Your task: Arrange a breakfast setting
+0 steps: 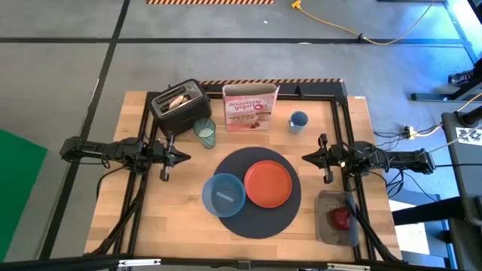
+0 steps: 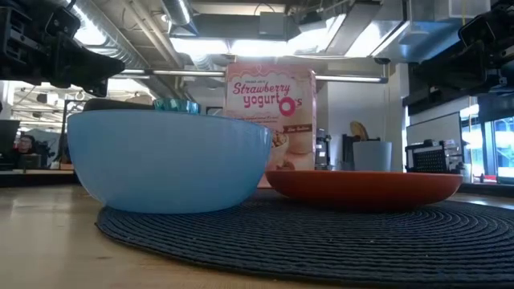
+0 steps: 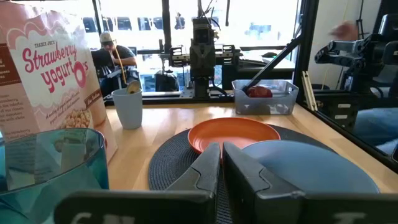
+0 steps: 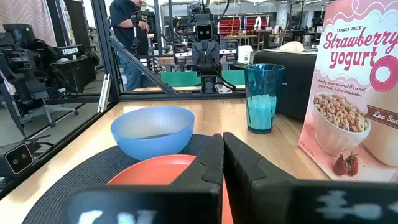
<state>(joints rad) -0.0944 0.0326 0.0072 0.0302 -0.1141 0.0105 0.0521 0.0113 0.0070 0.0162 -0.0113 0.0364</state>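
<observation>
Red, small, round apple (image 1: 340, 218) low inside a grey plastic tray (image 1: 327, 235) at the near right corner: likely to roll out of a pinch. Farther in, blue bowl (image 1: 224, 194) and orange plate (image 1: 267, 183) side by side on the round dark-grey woven mat (image 1: 256, 226); easily nudged. Left gripper (image 1: 183, 156) and right gripper (image 1: 306, 157) flanking the mat, fingers pressed together, holding nothing. Beyond, tall pale-green glass (image 1: 205, 132) easily tipped; toast slice (image 1: 178, 98) snug in the black toaster (image 1: 167, 113).

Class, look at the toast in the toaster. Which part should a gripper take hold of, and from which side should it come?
Probably the top edge of the toast, from straight above. It stands in the slot of the toaster with only that edge exposed. The left gripper, shut, is nearer.
</observation>
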